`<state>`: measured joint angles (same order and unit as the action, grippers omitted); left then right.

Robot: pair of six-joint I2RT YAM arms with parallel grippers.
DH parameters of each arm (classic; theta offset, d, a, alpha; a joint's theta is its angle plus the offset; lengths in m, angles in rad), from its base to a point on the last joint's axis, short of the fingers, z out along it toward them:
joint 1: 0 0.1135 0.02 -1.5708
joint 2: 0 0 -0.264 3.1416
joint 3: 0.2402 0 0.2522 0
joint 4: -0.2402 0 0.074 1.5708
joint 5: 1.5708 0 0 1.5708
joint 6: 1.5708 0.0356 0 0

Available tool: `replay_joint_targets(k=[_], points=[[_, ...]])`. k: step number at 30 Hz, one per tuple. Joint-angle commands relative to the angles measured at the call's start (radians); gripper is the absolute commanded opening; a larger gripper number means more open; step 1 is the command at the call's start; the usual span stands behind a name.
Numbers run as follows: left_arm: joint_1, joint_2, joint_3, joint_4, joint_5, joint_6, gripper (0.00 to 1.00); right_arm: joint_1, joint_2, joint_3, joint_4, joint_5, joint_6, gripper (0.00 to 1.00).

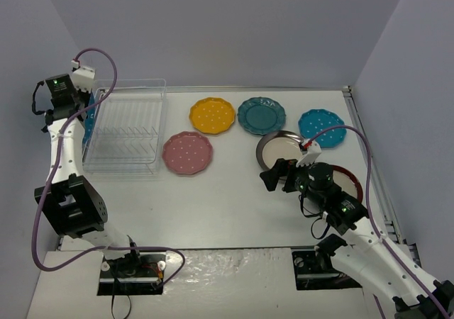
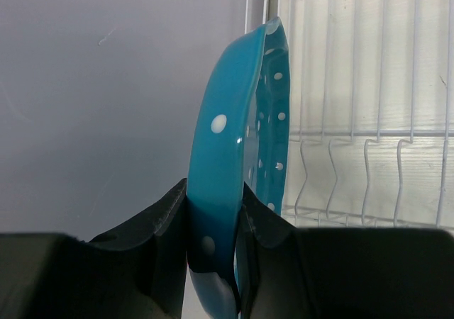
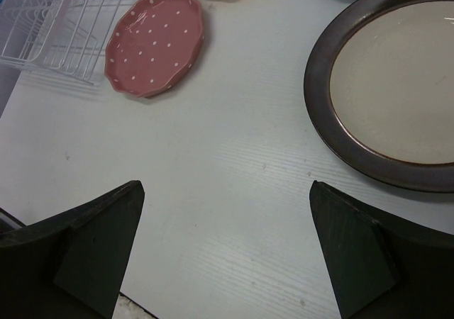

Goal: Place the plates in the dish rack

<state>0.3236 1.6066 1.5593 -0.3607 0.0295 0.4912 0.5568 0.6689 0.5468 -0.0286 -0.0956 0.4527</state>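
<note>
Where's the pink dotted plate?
In the top view, the pink dotted plate lies flat just right of the clear dish rack, diagonally below the yellow scalloped plate.

Dish rack [image 1: 128, 127] far left — plates [image 1: 213, 115] spread to its right.

This looks like a robotics lab test cell. A white table [image 1: 234, 213] is boxed in on three sides by plain grey partition walls [image 1: 213, 28]. A left arm [image 1: 64, 156] and a right arm [image 1: 369, 241], both white and black, are bolted at the table's near edge, with purple cables [image 1: 97, 49] looping from them. On the table, plates [image 1: 212, 115] lie spread out flat beside a dish rack [image 1: 128, 131].
</note>
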Motion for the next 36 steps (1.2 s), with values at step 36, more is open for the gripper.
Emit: replay_joint_targets(k=[36], points=[[0.032, 0.033, -0.097, 0.270, -0.009, -0.116, 0.19, -0.005, 0.017, -0.006, 0.082, 0.004, -0.012, 1.00]])
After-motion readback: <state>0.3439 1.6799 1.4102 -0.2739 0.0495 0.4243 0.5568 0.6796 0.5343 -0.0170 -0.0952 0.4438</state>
